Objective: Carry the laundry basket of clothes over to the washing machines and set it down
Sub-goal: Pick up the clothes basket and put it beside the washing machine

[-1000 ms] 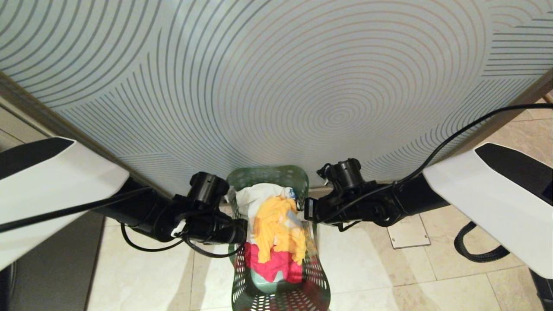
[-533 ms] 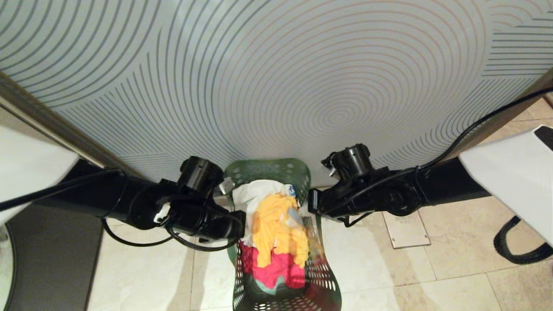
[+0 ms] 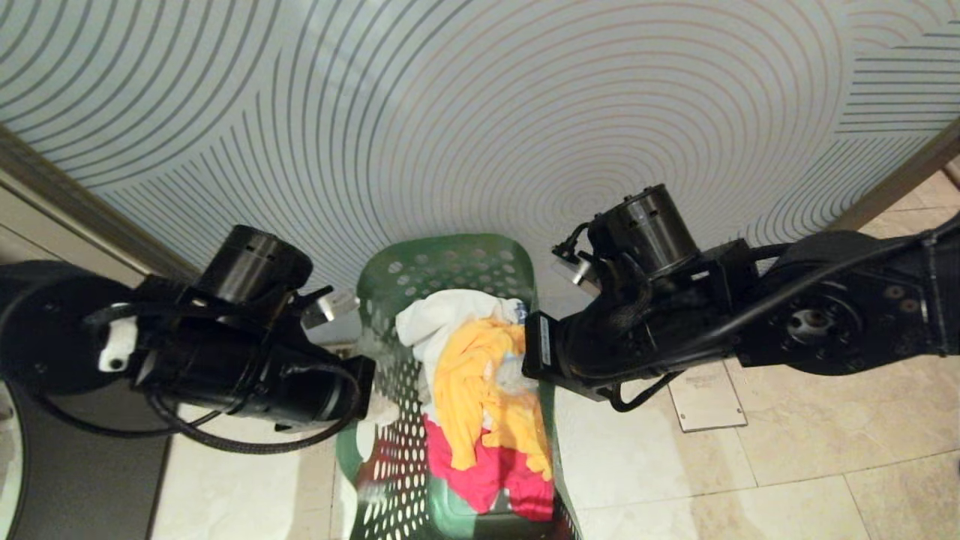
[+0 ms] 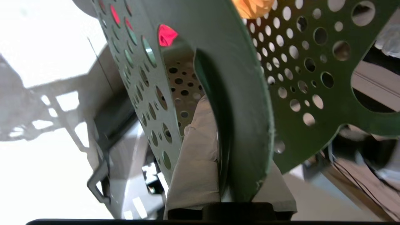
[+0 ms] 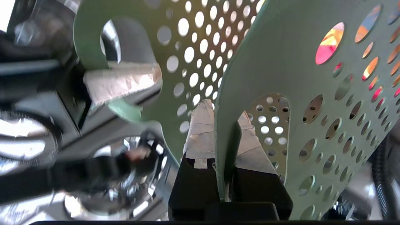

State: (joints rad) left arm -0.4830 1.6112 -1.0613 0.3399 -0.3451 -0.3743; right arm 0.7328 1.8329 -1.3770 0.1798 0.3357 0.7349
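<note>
An indoor public or commercial space is suggested rather than a home. A floor of large polished beige stone tiles [image 3: 825, 450] with an inset metal plate [image 3: 705, 403] is seen, and a pale frosted panel printed with concentric grey lines [image 3: 480, 120] in a bronze frame.

A patterned panel [image 3: 480, 112] blocks the way ahead; tiled floor [image 3: 787, 450] lies open rightward.

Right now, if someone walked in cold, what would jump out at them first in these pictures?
The green basket held up at centre between both arms, with the left gripper and right gripper each shut on its rim. Next, the bright clothes heaped inside: white, yellow, pink. Behind it all stands a pale panel covered in concentric curved lines.
</note>
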